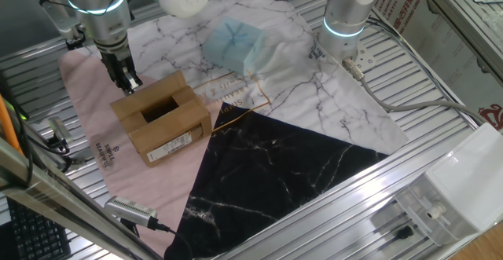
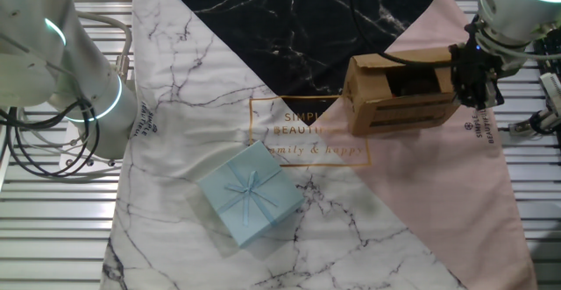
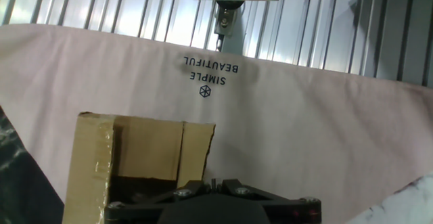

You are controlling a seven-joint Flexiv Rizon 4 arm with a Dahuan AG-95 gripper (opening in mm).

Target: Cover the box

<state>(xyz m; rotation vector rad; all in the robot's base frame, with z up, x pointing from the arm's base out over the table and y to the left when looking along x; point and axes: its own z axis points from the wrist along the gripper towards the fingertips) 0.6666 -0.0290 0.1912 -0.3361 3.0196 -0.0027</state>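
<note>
1. The box (image 1: pixel 163 120), a small brown carton with a white label on one long side, sits left of centre on the pink cloth (image 1: pixel 86 79), its top partly open and dark inside.
2. The gripper (image 1: pixel 128 86) is at its upper-left flap; whether the jaws grip it cannot be told.
3. In the hand view, a large part of the box shows, cut off by the lower edge.

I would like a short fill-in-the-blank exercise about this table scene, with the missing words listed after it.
1. The cardboard box rests on the ____ part of the cloth.
2. The box's top is partly ____, showing a dark inside.
3. The end effector is at the box's edge, far from the pale ____ gift package.
4. The package is tied with a ____.

Missing words: pink; open; blue; bow
</note>
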